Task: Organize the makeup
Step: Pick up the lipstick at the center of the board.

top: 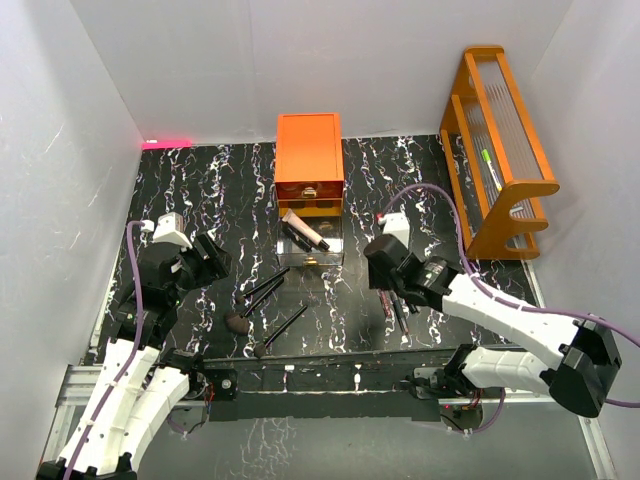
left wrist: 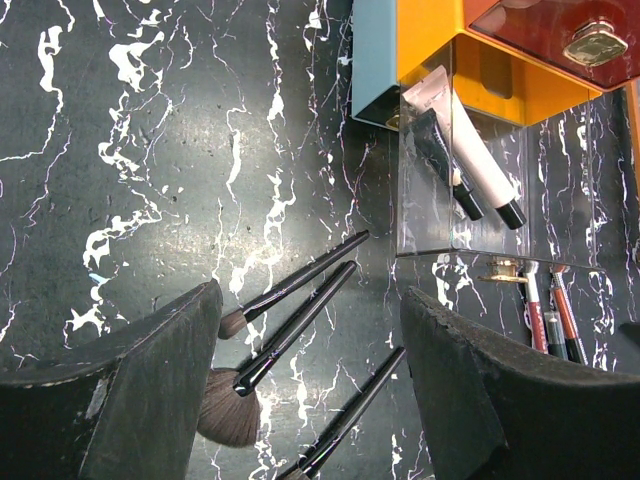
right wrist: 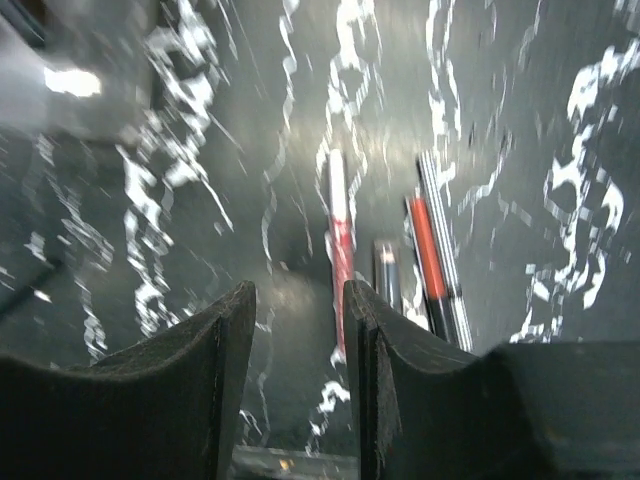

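Note:
Three long black brushes [top: 268, 288] with brown heads lie left of centre on the black marble table; in the left wrist view [left wrist: 300, 315] they lie below and between my fingers. My left gripper [top: 210, 258] [left wrist: 310, 300] is open and empty above them. A clear drawer [top: 312, 240] in front of the chest holds a pale tube [left wrist: 478, 165] and a dark tube [left wrist: 445, 160]. My right gripper [top: 388, 278] [right wrist: 298, 290] is open and empty, low over the table just left of several thin red and dark tubes [top: 394, 305]. A red tube [right wrist: 340, 245] lies by its right finger.
The orange drawer chest [top: 308, 158] stands at the back centre, with a gold handle on its closed upper drawer. The orange wooden rack [top: 497, 150] stands at the back right. White walls close in three sides. The right wrist view is blurred.

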You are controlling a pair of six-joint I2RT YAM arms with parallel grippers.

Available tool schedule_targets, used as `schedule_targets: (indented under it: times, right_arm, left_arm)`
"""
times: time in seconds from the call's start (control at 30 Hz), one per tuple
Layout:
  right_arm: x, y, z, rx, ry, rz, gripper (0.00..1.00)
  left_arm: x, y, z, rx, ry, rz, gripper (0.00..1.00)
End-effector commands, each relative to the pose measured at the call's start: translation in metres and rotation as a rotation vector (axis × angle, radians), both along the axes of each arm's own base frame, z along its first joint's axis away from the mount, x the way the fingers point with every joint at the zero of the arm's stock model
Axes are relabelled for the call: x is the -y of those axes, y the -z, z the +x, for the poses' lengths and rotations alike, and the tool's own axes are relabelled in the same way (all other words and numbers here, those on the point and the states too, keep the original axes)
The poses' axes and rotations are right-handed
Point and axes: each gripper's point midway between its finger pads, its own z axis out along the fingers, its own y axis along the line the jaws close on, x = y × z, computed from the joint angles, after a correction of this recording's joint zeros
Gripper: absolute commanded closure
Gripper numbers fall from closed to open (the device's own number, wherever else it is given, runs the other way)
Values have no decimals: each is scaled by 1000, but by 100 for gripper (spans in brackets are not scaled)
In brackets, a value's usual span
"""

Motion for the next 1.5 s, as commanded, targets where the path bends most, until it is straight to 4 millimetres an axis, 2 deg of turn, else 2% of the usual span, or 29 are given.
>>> schedule_targets:
  times: [0.0,0.33,0.77,1.47]
  right_arm:
    - [5,26,-23,-98,79,98,57]
    - [6,68,-42,-212,85,90,59]
    - [15,99,-33,-279,131,-3,60]
    - [12,114,-26,-321,116,-15,62]
  left_arm:
    - [-1,6,-1,-21,-2,7,29]
    - [0,9,0,-33,-1,9,29]
    - [0,10,0,-36,-1,10,29]
    - [0,8,0,-29,0,7,29]
